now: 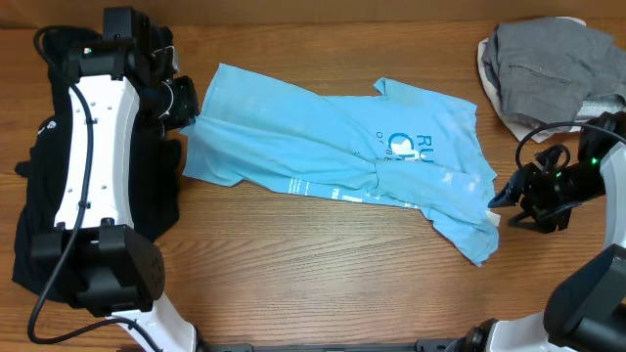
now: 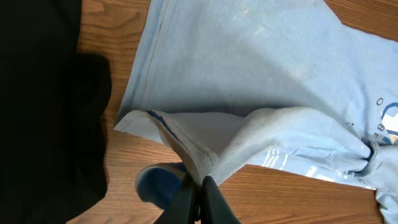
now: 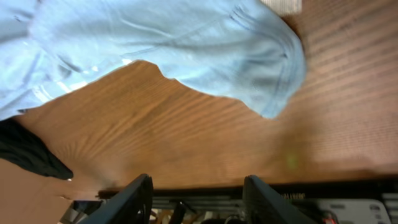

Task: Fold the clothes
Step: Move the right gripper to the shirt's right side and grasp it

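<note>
The shirt (image 1: 323, 147) runs lengthwise across the worktop (image 1: 293, 274), left hand (image 2: 199, 186) pinching one end, right hand (image 3: 198, 193) spread empty just beside the other.

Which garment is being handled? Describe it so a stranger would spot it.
On the wooden table, look at the middle. The light blue T-shirt lies crumpled there, one edge pinched in the left end effector. It alone is blue with printed lettering; the black garment at left and grey pile at top right show no print.
</note>
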